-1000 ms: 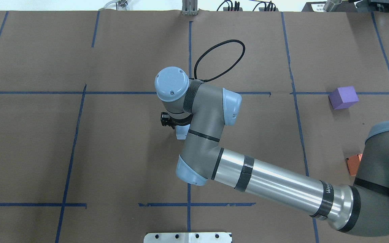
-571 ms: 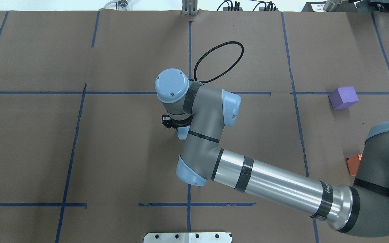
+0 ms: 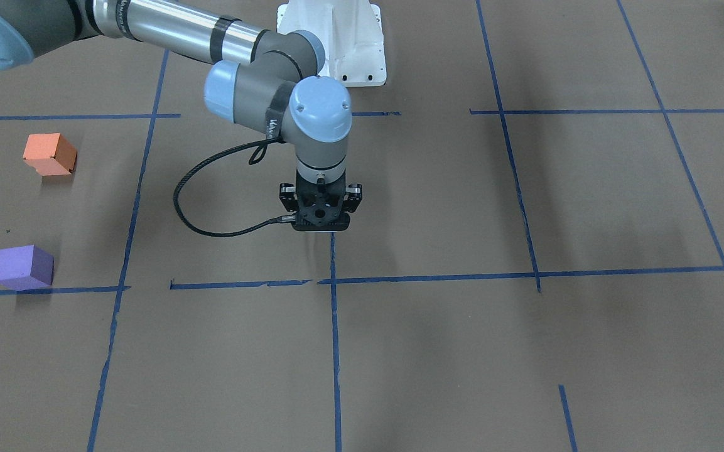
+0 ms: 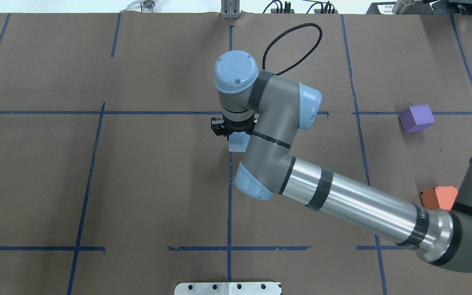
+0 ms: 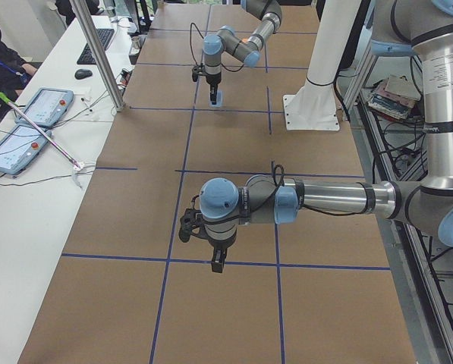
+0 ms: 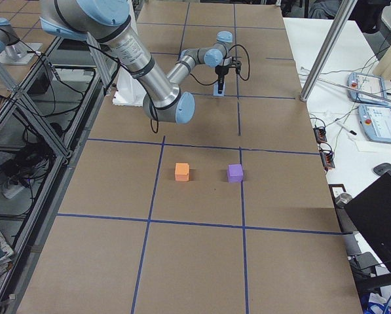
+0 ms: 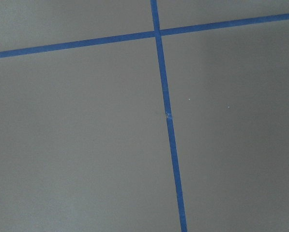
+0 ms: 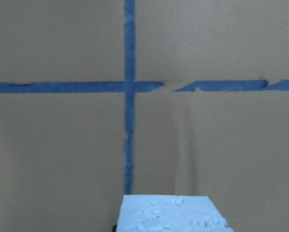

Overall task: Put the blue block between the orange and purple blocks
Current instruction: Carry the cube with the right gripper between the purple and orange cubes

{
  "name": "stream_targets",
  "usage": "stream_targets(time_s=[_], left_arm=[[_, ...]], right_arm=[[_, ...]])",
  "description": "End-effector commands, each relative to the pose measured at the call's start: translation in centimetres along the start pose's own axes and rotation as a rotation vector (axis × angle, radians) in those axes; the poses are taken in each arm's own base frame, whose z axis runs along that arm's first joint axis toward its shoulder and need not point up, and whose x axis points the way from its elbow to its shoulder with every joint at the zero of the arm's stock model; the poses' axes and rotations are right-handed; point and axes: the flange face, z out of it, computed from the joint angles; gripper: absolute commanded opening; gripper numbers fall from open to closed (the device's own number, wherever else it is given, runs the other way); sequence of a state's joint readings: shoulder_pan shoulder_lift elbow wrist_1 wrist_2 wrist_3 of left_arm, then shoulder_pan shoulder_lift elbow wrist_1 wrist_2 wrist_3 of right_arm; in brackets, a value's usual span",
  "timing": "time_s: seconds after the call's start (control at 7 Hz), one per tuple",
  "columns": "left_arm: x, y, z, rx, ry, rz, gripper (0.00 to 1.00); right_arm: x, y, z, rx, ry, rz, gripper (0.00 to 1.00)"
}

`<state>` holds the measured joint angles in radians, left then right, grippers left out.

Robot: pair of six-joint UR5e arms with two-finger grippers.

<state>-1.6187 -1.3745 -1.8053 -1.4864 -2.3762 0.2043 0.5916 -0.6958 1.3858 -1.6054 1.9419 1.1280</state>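
My right gripper (image 4: 237, 137) is shut on the pale blue block (image 4: 238, 144) near the table's middle, by the blue centre tape line. The block's top fills the lower edge of the right wrist view (image 8: 171, 213). In the front-facing view the gripper (image 3: 322, 227) points straight down and hides most of the block. The purple block (image 4: 416, 118) and the orange block (image 4: 438, 197) sit far to the right, a gap between them; they also show in the front-facing view, purple (image 3: 23, 267) and orange (image 3: 49, 154). My left gripper (image 5: 215, 264) shows only in the exterior left view; I cannot tell its state.
Brown paper with blue tape grid lines (image 4: 229, 196) covers the table. A black cable (image 4: 293, 45) loops off the right wrist. A white mounting plate (image 4: 227, 288) lies at the near edge. The left wrist view shows only paper and a tape crossing (image 7: 157, 34).
My right arm has swung to the right and toward the far side, carrying the blue block with it. The orange block is less covered by the arm's base.
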Motion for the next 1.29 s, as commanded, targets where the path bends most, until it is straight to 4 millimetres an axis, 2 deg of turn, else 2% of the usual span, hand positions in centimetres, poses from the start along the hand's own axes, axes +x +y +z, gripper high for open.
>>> stream_targets(time_s=[0.0, 0.14, 0.29, 0.43, 0.57, 0.71, 0.86, 1.0, 1.14], left_arm=[[0.0, 0.0, 0.0, 0.0, 0.0, 0.002, 1.0], [0.0, 0.0, 0.0, 0.0, 0.0, 0.002, 1.0], [0.0, 0.0, 0.0, 0.0, 0.0, 0.002, 1.0], [0.0, 0.0, 0.0, 0.0, 0.001, 0.002, 1.0], [0.0, 0.0, 0.0, 0.0, 0.001, 0.0, 1.0], [0.0, 0.0, 0.0, 0.0, 0.001, 0.0, 1.0], [0.1, 0.0, 0.0, 0.001, 0.001, 0.001, 1.0], [0.0, 0.0, 0.0, 0.0, 0.001, 0.0, 1.0], [0.1, 0.0, 0.0, 0.001, 0.001, 0.001, 1.0]], right_arm=[[13.1, -3.0, -1.1, -0.01, -0.003, -0.069, 0.24], [20.0, -2.3, -0.7, -0.006, 0.019, -0.145, 0.24], [28.7, -2.6, -1.1, -0.006, 0.057, -0.193, 0.24], [35.2, -2.2, -1.1, -0.036, 0.062, -0.189, 0.24], [41.2, -0.4, -0.1, -0.011, 0.05, -0.18, 0.24], [46.0, 2.0, 1.3, 0.006, 0.017, -0.172, 0.24], [49.3, 3.7, 1.9, -0.001, -0.003, -0.15, 0.24], [51.1, 4.4, 2.3, -0.008, 0.008, -0.132, 0.27], [51.8, 4.8, 2.7, -0.019, 0.015, -0.116, 0.5]])
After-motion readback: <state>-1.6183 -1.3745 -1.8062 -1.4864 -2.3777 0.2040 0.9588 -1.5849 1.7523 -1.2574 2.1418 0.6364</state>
